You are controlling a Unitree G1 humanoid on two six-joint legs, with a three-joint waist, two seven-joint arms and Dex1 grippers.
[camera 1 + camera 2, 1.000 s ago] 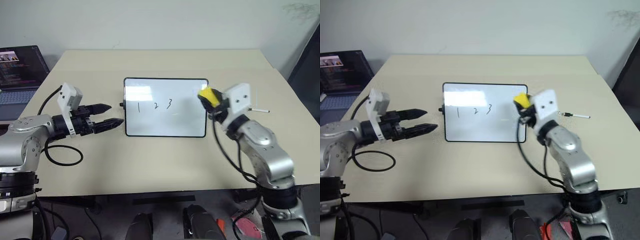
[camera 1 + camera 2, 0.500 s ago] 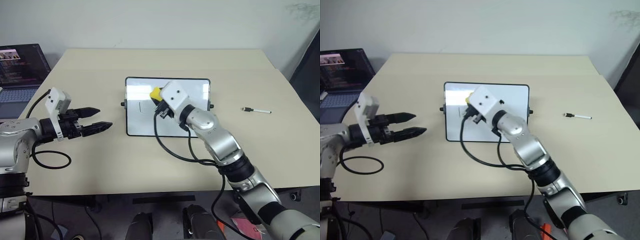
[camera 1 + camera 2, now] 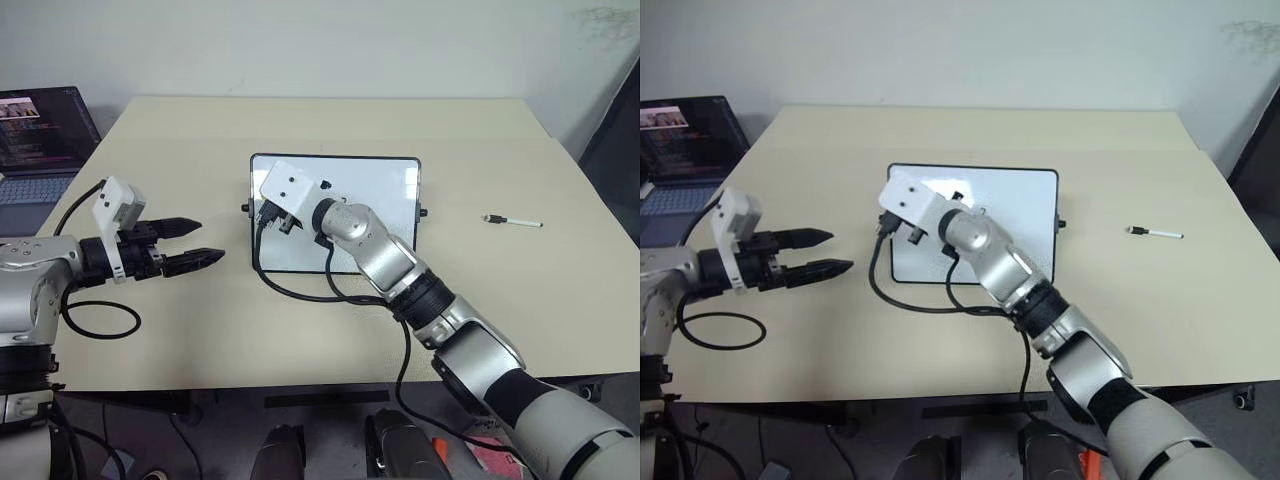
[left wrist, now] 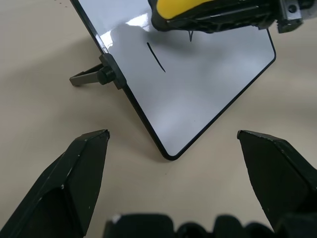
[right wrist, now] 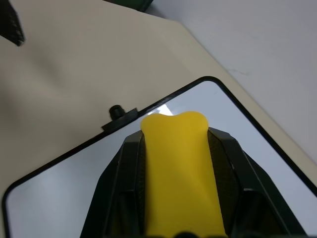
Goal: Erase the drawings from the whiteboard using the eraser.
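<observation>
Gripping the eraser point(image 5: 177, 168) between its closed fingers, the right tool point(image 5: 178, 148) reaches across the board point(image 3: 380, 200) to its left part, the yellow block held over the white surface near the left edge. One thin black stroke point(image 4: 156, 57) shows on the board just beside the eraser. The board stands tilted on the bench point(image 3: 300, 320), propped on a small foot. The left tool point(image 3: 195, 243) hangs spread apart, empty, near the board's left side. A pen point(image 3: 512, 221) lies well apart on the right.
</observation>
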